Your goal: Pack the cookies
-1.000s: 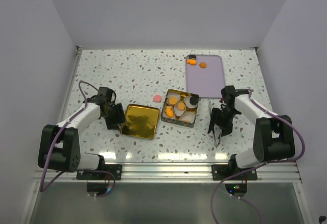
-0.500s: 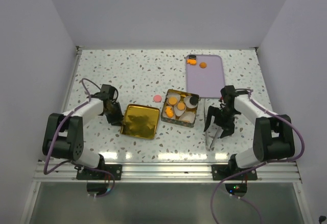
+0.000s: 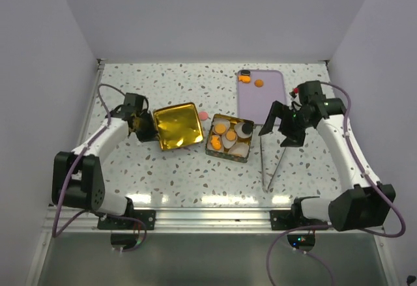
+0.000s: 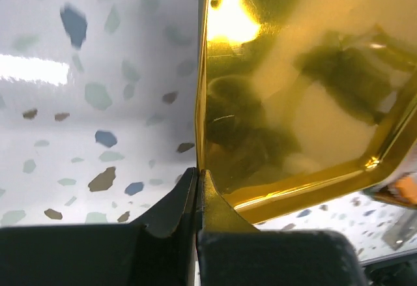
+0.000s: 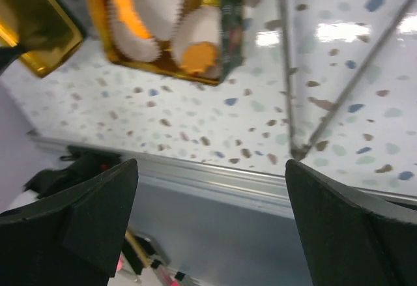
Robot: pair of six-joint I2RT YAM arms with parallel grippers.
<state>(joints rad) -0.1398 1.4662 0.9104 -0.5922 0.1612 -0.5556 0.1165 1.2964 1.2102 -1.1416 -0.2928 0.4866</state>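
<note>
Left gripper (image 4: 199, 176) is clamping the gold lid (image 3: 177, 125), right gripper (image 3: 285, 124) hanging open; lid is seemingly tilting, needing levelling over the tin (image 3: 227, 154).

We saw a speckled terrazzo surface (image 3: 163, 84) enclosed by plain pale walls (image 3: 208, 12), with an aluminium rail (image 3: 215, 217) along its near edge.

Left black two-finger gripper (image 3: 144, 128), reaching rightward, is clamped on the square gold tin lid (image 3: 176, 125). Right black gripper (image 3: 284, 125), at the right, gapes wide.
</note>
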